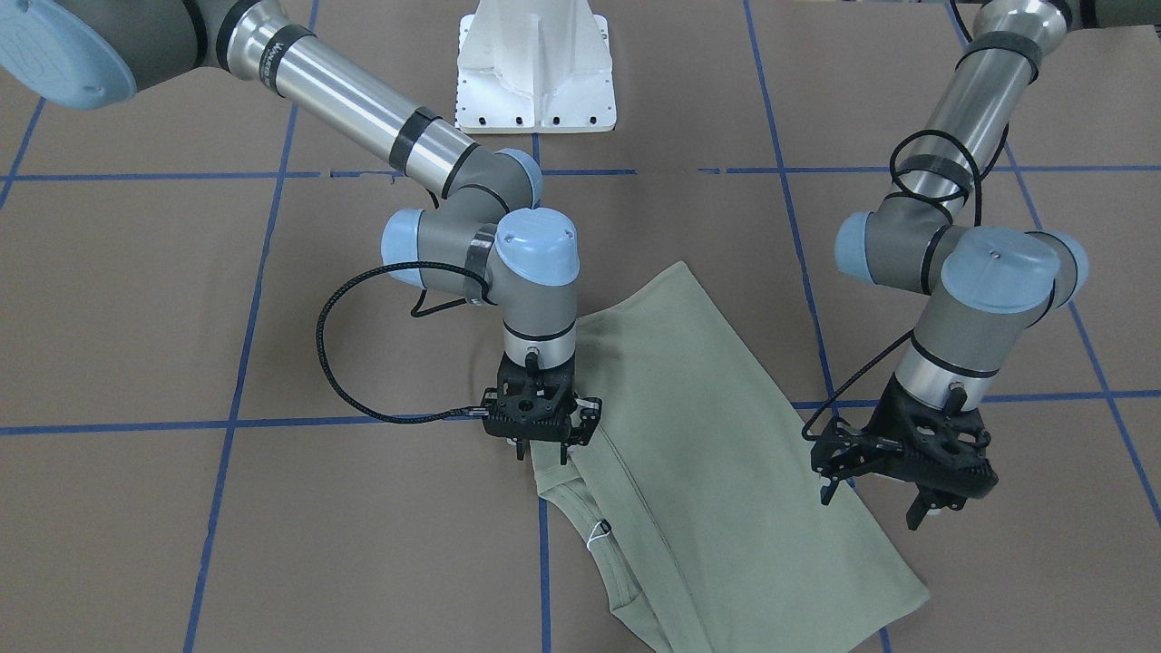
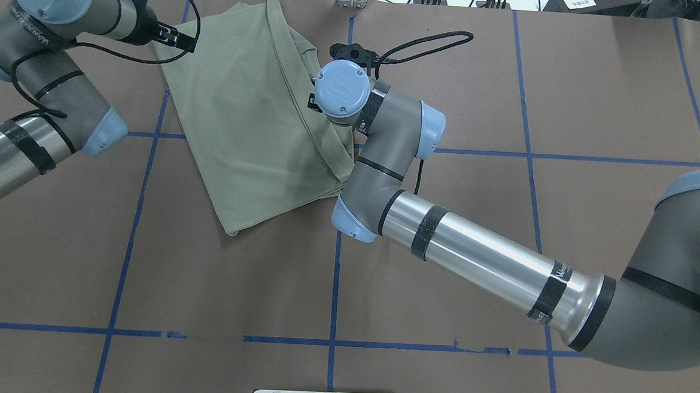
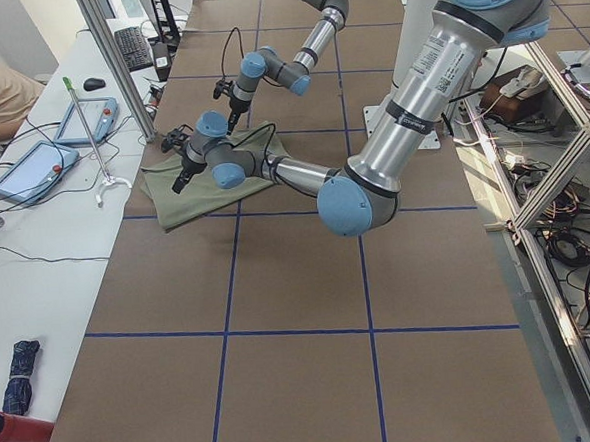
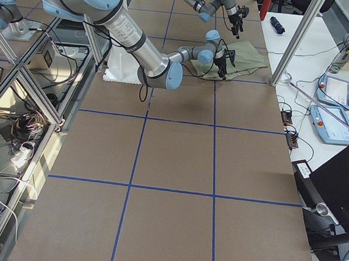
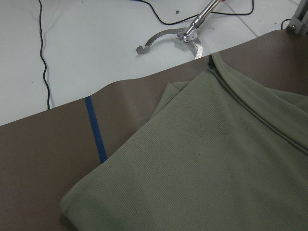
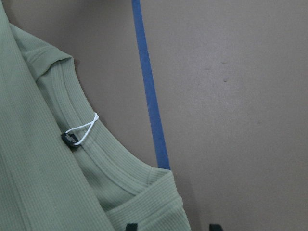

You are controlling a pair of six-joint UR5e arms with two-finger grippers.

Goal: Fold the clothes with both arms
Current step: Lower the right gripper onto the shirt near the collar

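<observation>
Workspace: brown table gridded with blue tape lines; white metal base pedestal at the robot's side.

Object: sage-green long-sleeved knit shirt lay flat, folded into a slanted oblong packet. It sat on the half of the table away from the robot, between the two arms. The ribbed neckline was along the packet's long edge on the right arm's side. A white tag loop showed inside it.

Right pincer: tilted down at the shirt's edge, just beside the neckline. In the right wrist view its fingertips stood apart, one over the shirt's corner and the other over bare table. Released, nothing gripped.

Left pincer: tilted, over the opposite long edge of the shirt. Fingers spread, released. They were not touching the cloth.

Left wrist view: one shirt corner lay just beside a blue tape line. Beyond the table's edge was a white side table carrying black cables.
</observation>
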